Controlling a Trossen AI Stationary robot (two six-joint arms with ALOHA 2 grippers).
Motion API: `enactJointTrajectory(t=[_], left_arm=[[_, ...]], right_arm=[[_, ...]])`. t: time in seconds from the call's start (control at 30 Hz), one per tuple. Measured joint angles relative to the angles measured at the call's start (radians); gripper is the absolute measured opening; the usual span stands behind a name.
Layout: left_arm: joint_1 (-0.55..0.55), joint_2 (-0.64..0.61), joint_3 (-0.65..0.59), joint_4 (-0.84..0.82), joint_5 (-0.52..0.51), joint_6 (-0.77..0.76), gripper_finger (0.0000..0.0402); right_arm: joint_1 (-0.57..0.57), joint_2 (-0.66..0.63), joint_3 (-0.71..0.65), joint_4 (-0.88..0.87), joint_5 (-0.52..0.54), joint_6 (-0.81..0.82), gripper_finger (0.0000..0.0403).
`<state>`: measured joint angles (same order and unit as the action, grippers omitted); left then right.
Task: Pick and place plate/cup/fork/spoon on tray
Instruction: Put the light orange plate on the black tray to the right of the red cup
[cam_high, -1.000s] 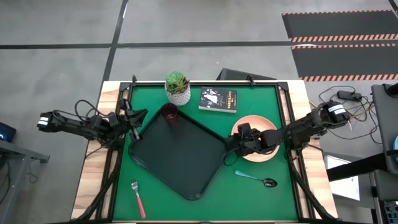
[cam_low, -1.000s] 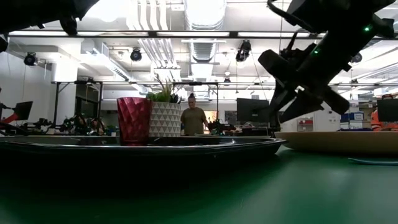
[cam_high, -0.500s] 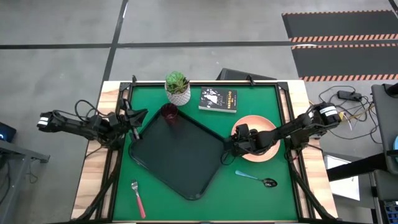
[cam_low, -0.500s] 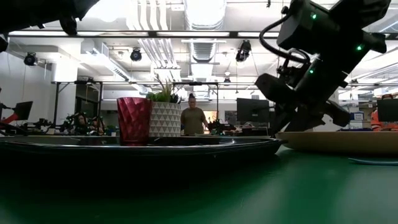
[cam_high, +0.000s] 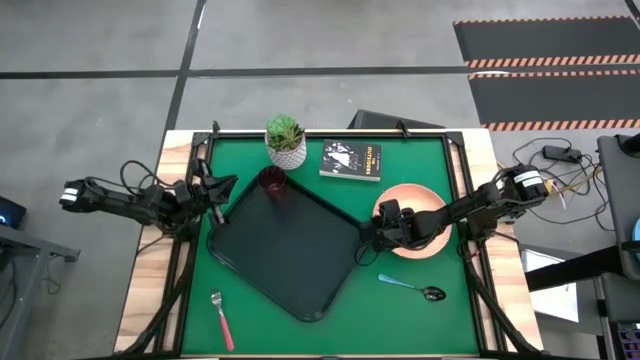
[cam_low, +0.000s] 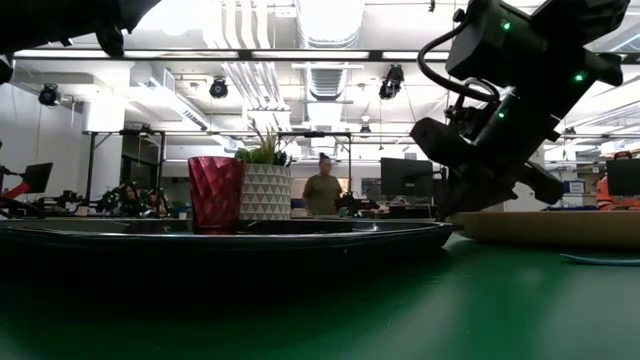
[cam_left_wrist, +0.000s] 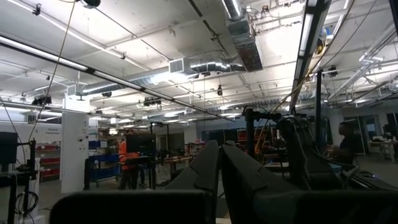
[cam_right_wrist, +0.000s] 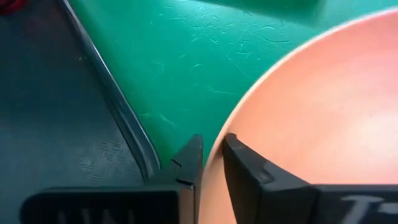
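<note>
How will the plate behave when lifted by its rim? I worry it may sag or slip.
The plate looks rigid, so it should hold its shape. The right gripper pinches only its edge nearest the tray, so the wide far side will probably droop or pivot. Its smooth surface suggests it could slip in a thin pinch.

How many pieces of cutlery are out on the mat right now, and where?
2. The fork lies on the green mat near the front left corner, clear of the tray. The spoon lies front right, just below the plate. Neither is on the tray yet.
</note>
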<state>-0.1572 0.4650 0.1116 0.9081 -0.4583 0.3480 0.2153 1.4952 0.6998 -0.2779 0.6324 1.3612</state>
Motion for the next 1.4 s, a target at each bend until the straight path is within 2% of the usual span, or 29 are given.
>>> enactJointTrajectory(t=[0.2,0.57,0.93,1.2,1.4], left_arm=[[0.0,0.0,0.0,0.0,0.0,0.0,0.0],[0.0,0.0,0.0,0.0,0.0,0.0,0.0],[0.0,0.002,0.0,-0.002,0.0,0.0,0.0],[0.0,0.002,0.0,-0.001,0.0,0.0,0.0],[0.0,0.002,0.0,-0.001,0.0,0.0,0.0]], right_arm=[[0.0,0.0,0.0,-0.001,0.001,-0.002,0.0015],[0.002,-0.003,0.018,-0.01,0.016,-0.072,0.0009],[0.045,-0.003,0.22,-0.239,0.048,-0.264,0.0008],[0.1,0.003,0.339,-0.24,0.102,-0.449,0.0008],[0.128,0.075,0.428,-0.237,0.1,-0.618,0.0008]])
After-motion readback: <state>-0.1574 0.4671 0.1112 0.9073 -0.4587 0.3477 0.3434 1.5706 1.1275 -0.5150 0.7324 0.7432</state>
